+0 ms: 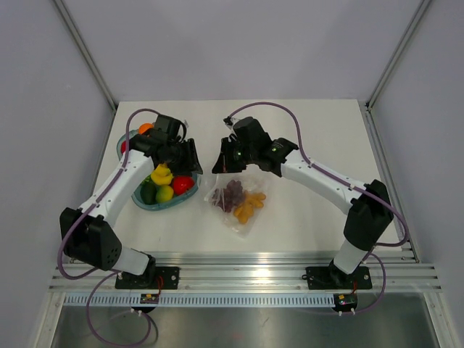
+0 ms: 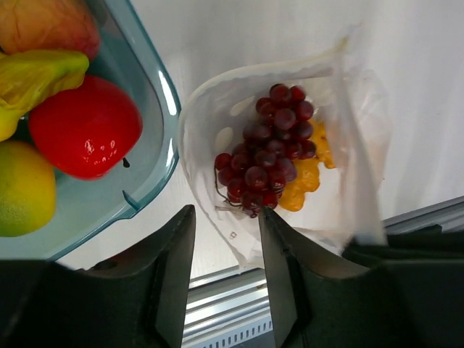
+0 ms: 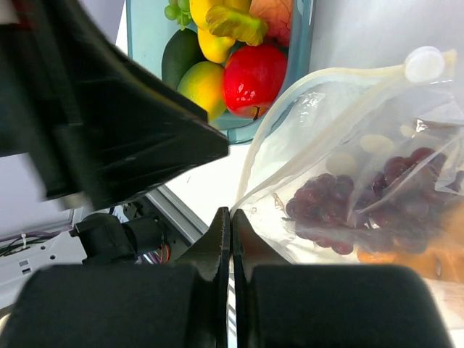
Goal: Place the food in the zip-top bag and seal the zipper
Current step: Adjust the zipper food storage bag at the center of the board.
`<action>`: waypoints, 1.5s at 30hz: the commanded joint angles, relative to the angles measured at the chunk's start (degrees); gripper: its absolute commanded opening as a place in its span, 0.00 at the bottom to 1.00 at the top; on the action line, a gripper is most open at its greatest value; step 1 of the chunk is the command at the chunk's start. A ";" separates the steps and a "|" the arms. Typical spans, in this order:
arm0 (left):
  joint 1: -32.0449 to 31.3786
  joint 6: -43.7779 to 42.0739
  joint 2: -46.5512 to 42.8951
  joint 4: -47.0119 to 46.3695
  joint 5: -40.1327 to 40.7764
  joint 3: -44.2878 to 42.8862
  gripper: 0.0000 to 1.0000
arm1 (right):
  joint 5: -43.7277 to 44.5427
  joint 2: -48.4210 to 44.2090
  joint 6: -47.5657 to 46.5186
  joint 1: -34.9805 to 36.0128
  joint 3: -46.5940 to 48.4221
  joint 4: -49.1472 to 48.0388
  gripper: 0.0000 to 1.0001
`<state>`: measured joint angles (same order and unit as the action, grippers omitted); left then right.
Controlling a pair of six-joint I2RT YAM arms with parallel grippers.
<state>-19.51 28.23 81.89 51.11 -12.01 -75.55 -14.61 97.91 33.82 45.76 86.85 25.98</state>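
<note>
The right claw (image 3: pixel 230 217) is clenched on the bag (image 3: pixel 348 145) edge, to hold its mouth open. The left claw (image 2: pixel 226 243) hangs released and empty. The bowl (image 2: pixel 171 123) sits at the bag's nine o'clock.

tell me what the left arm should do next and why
Probably swing the left gripper over the bowl and lower onto the red fruit: its jaws stand open and empty, the bowl holds more food, and the right gripper pinches the edge of the zip-top bag, grapes already inside.
</note>
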 commanded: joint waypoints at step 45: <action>-1.76 0.60 -0.05 -8.14 -5.47 6.65 0.00 | 8.26 -8.08 -5.24 0.39 0.68 2.84 0.00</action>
<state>-20.62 28.93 86.43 44.95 -14.44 -66.72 -10.96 92.53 32.40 45.76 85.56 27.07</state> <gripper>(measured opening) 0.009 0.014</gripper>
